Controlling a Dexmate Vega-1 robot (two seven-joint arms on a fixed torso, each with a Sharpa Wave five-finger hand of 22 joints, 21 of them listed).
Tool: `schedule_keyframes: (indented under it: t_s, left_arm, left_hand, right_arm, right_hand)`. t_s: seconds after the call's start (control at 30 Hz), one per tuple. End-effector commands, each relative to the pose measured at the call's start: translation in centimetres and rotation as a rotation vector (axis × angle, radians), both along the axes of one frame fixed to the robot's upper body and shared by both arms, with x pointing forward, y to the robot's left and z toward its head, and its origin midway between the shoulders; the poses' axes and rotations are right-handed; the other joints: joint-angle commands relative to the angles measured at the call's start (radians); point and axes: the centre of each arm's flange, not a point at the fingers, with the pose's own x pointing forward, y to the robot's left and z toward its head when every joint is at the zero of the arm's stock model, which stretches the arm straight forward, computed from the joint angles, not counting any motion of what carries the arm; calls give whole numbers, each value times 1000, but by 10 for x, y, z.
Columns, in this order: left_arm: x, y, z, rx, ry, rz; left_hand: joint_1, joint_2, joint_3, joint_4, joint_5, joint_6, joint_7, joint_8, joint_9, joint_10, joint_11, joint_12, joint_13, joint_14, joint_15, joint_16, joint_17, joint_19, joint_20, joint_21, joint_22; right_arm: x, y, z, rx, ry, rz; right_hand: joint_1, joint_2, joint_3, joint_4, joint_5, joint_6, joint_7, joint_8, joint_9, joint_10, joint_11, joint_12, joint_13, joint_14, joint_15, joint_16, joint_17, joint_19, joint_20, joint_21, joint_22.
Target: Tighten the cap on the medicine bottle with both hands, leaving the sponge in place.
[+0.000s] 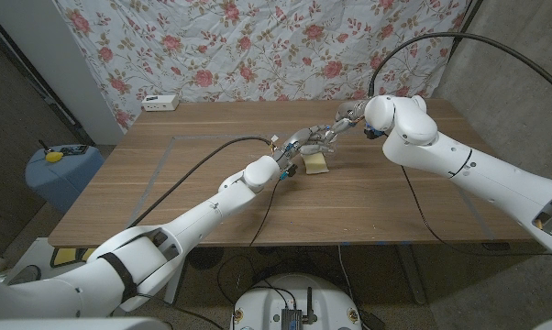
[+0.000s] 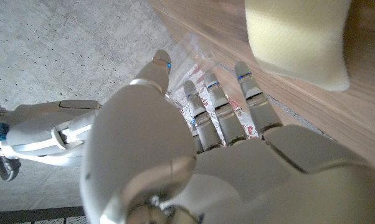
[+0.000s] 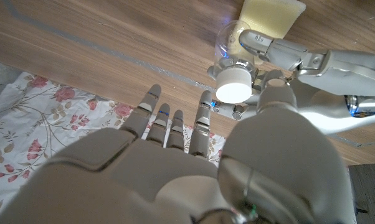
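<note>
While the left hand [image 3: 299, 59] grips one bottle [image 3: 232, 46] with one white cap [image 3: 233, 91], the right hand [image 3: 175, 168] hovers with fingers apart beside one sponge [image 1: 316, 163].

The brown wooden table [image 1: 395, 206] has a matt, grained top with faint tape lines. On it, the pale yellow foam sponge [image 2: 299, 37] looks soft and finely porous. Beside the sponge, the clear plastic medicine bottle [image 3: 228, 40] is glossy and see-through, with a smooth white plastic cap [image 3: 233, 91]. The left hand [image 2: 194, 162] and right hand [image 3: 175, 168] are smooth, slightly shiny pale grey plastic. Behind the table hangs thin, creased rose-printed white cloth [image 1: 258, 50].
</note>
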Motion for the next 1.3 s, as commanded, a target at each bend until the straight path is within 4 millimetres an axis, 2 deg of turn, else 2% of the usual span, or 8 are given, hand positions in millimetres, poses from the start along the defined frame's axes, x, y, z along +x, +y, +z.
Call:
schedule_keyframes:
  t_s: [0.03,0.3,0.57,1.3]
  left_arm:
    - [-3,0,-1,-1,-9,-4]
    - [-6,-1,-2,5,-9,-3]
    - [-6,0,-2,4,-8,-1]
    - [-2,-1,1,6,-6,-4]
  left_hand:
    - [12,2,6,-3,5,6,7,-3,3,6,2,8,4,-4,-43,4,4,3,-5,0,5]
    - [12,2,6,-2,5,9,7,-1,3,6,2,9,4,-2,-43,4,4,-5,-10,-7,5]
    - [11,1,7,0,5,8,6,-2,3,6,2,9,4,-1,-43,4,4,-9,-14,-12,5]
    - [9,2,10,3,5,7,7,-2,3,8,4,10,4,0,-42,3,3,-8,-16,-20,5]
  right_arm:
    - [-5,3,2,-17,-14,-2]
    - [-4,5,3,-32,-22,3]
    - [-2,5,5,-34,-22,9]
    - [5,2,1,-13,-18,2]
  right_hand:
    - [32,2,16,-8,-10,8,-16,15,0,0,-2,10,2,-4,4,7,1,5,6,8,4]
    - [89,8,43,-11,-24,58,-46,38,-4,6,-10,15,2,8,-2,13,0,16,6,12,4]
    - [125,12,60,-12,-31,87,-62,49,-6,13,-15,19,2,14,-9,15,0,26,3,15,4]
    - [157,13,83,2,-52,191,-70,85,-10,50,-31,30,2,41,-31,24,3,52,-10,20,4]
